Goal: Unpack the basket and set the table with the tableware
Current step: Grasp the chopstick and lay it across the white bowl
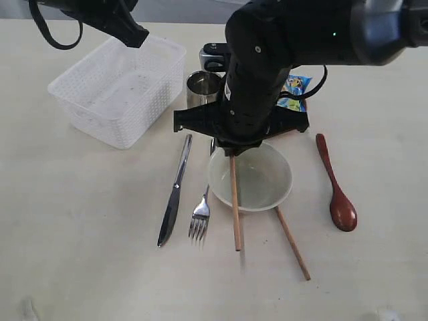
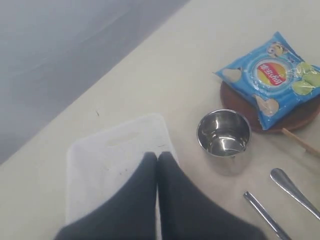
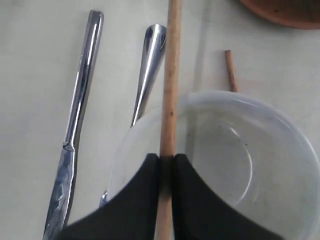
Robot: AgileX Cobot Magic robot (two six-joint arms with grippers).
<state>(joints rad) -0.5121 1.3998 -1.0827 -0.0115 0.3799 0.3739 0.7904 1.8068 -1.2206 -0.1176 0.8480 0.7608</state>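
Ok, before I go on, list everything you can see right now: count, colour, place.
basket: one, white, empty, left side of the table
cup: one, steel, beside the basket
chip bag: one, blue, on the plate
plate: one, brown, behind the bowl
bowl: one, cream, centre
knife: one, steel, left of the fork
fork: one, steel, left of the bowl
spoon: one, brown wood, right of the bowl
chopsticks: two, wood; one held over the bowl, one flat on the table
table: one, cream
left gripper: black, shut, above the basket
right gripper: black, shut on one of the chopsticks
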